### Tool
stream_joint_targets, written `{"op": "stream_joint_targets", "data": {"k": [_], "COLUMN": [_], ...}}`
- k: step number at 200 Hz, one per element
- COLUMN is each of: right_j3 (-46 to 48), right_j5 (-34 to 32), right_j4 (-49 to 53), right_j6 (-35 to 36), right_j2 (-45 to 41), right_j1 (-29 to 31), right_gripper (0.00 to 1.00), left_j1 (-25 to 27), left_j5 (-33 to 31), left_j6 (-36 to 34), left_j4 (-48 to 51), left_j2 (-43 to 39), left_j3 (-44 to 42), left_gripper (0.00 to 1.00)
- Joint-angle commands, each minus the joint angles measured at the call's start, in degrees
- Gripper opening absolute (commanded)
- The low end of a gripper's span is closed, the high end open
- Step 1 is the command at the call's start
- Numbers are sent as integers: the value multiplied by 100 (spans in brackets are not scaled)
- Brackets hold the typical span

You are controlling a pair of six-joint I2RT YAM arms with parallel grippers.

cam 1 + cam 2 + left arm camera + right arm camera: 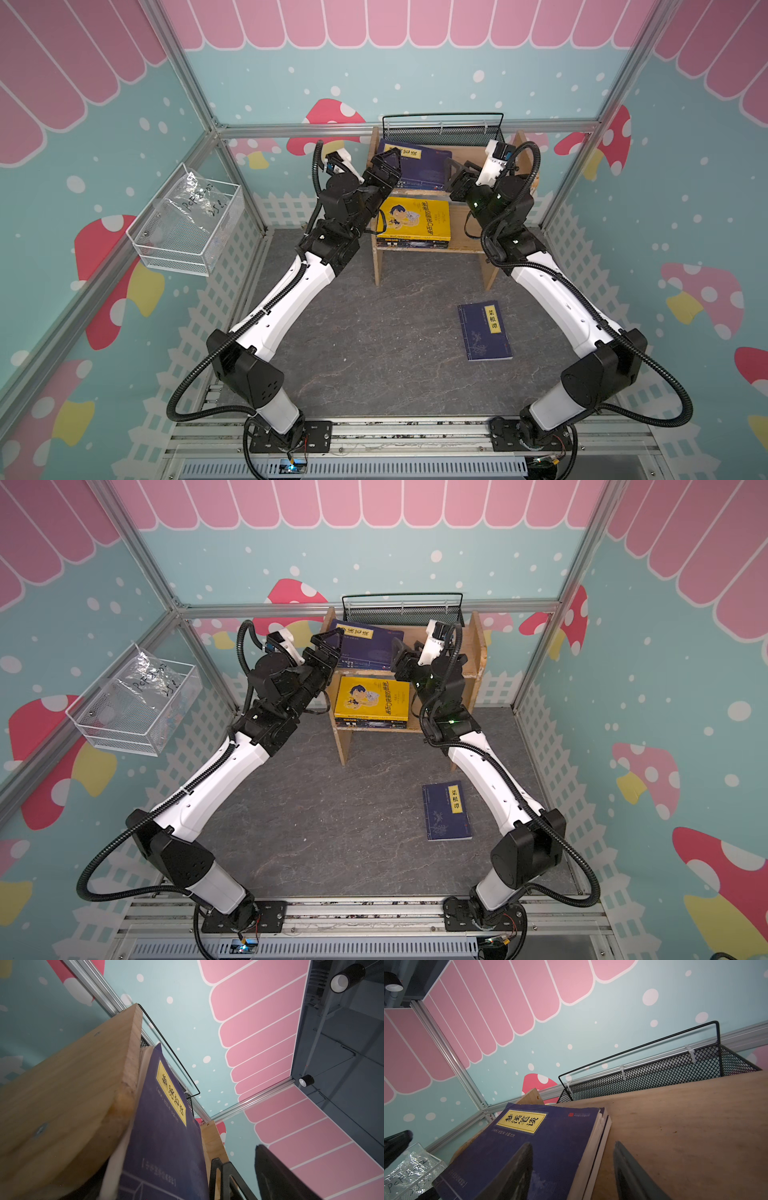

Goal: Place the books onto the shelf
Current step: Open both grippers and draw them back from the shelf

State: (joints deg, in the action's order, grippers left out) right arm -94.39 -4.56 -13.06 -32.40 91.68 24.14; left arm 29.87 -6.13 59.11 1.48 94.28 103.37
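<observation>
Fraying navy book (560,1136), yellow title label (522,1121)

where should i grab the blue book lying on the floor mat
Likely a long edge, from above, with the right gripper, whose side it lies on. The blue book lies flat, cover up, alone on the grey mat, so only its thin edges offer a pinch.

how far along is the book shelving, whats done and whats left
Mostly done. Done: navy books lie stacked on the top tier of the shelf, and a yellow book tops a stack on the lower tier. In hand: nothing; the left gripper and right gripper are both open at either side of the top stack. Left: the loose navy book lying flat in front of the shelf.
</observation>
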Motion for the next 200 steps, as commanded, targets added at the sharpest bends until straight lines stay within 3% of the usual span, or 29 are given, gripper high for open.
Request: {"op": "stream_joint_targets", "data": {"k": [1,41,81,116,157,177,200], "right_j3": [8,43,311,696,1205,1279,1411], "right_j5": [-52,492,603,793,1187,1481,1618], "right_j4": [430,161,160,-21,-299,-304,-295], "right_j6": [7,864,1618,2095,2770,3079,3317], "right_j2": [266,60,-501,-952,-1264,-1286,-1313], "right_j1": [29,34,35,27,29,28,27], "right_gripper": [63,72,80,84,85,85,85], "left_j1": [-179,-175,-438,-1168,-1501,-1501,-1493], "left_j5": [22,-138,135,1219,2984,3900,4254], "left_j6": [-385,-595,-1900,-2451,-3606,-4274,-4717], "left_j4": [977,1050,2292,3091,1861,1747,1602], "left_j2": [-141,-381,-149,97,-353,-409,-511], "left_j3": [168,-80,851,1380,338,149,-185], "left_gripper": [92,93,95,96,98,98,98]}}
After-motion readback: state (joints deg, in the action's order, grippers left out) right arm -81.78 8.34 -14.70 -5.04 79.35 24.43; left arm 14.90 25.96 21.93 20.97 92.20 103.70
